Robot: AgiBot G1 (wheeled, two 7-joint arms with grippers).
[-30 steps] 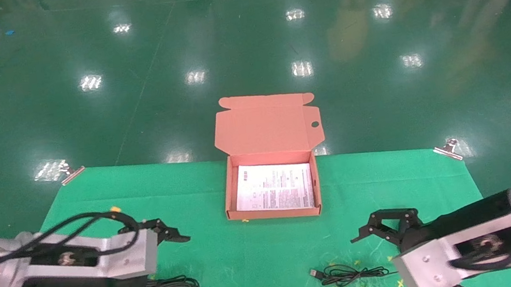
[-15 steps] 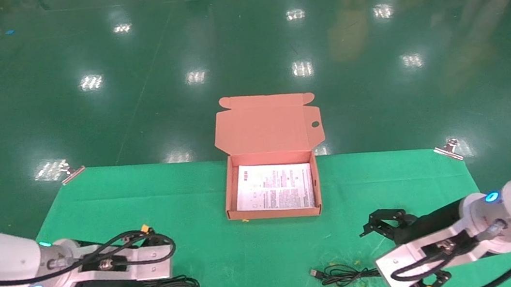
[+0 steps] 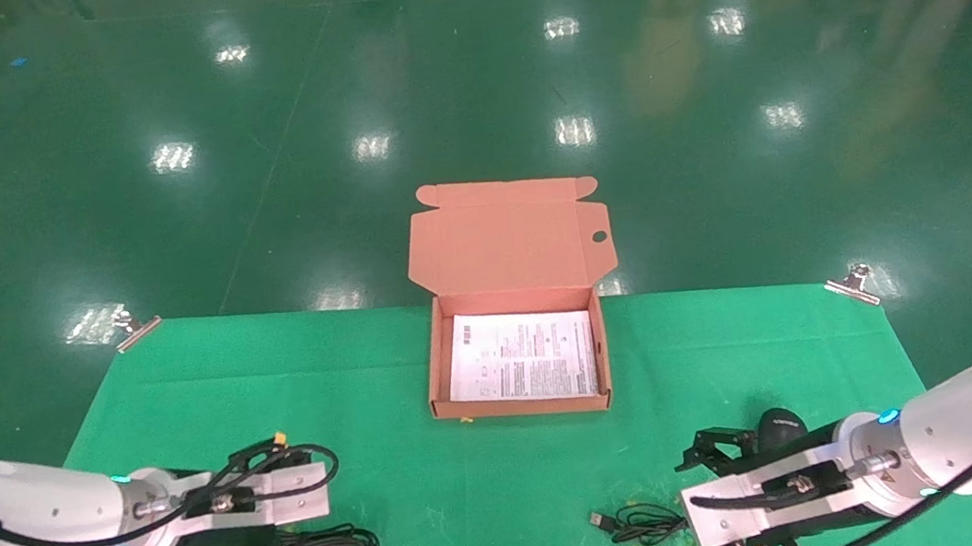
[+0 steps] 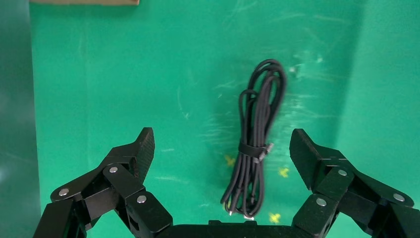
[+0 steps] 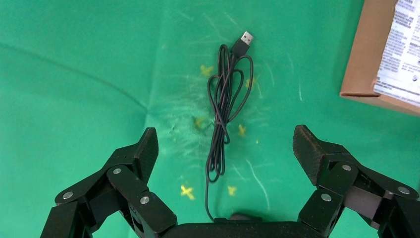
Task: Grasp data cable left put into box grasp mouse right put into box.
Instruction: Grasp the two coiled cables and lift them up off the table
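Left wrist view shows the data cable (image 4: 254,141) lying flat on the green mat (image 4: 124,74) near its front-left corner, between the wide-spread fingers of the left gripper (image 4: 222,153). Thin strands could slip from a shallow pinch. The mouse (image 3: 778,424) sits near the front-right edge, its cord (image 5: 225,106) under the wide-open right gripper (image 5: 225,148); the cord could snag the rim of the box (image 3: 435,363).

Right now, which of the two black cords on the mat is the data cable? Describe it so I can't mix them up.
Start at the open box in the middle of the green mat. The data cable lies on the mat's near left part, between the open fingers of the left gripper. It is a tight looped bundle with a tie around its middle, whereas the mouse cord under the right gripper is loose and ends in a USB plug.
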